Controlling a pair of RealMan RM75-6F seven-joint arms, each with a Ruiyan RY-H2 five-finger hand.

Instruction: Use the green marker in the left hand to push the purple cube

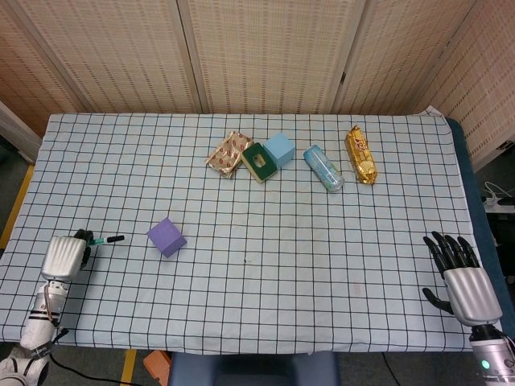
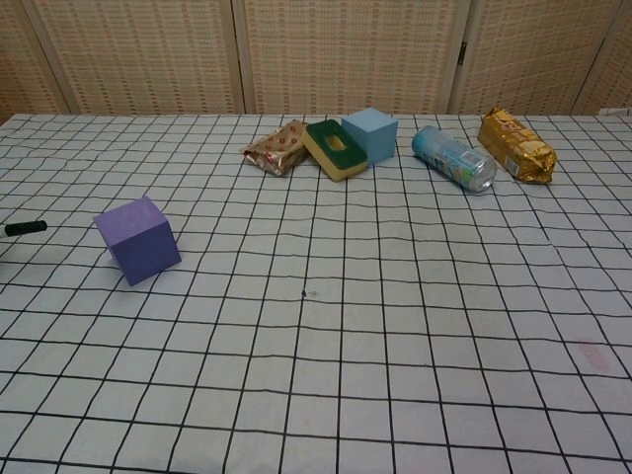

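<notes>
The checked tablecloth (image 1: 241, 305) carries the purple cube (image 1: 166, 237) left of centre. The right hand (image 1: 460, 277) rests with fingers spread, holding nothing. The left hand (image 1: 66, 255) grips the green marker (image 1: 107, 240) (black tip toward the cube, apart from it).

The setting is a robot test or data-collection room, not a home. A table (image 1: 241, 314) fills the middle of the frame, covered by a white cloth with a black grid. Folding woven-reed screens (image 1: 265, 56) close off the whole top edge as a plain backdrop. At the right edge, cables and a power strip (image 1: 499, 201) lie on the floor. A yellow floor-marking tape strip (image 1: 129, 366) shows at the lower left, below the table edge.
</notes>
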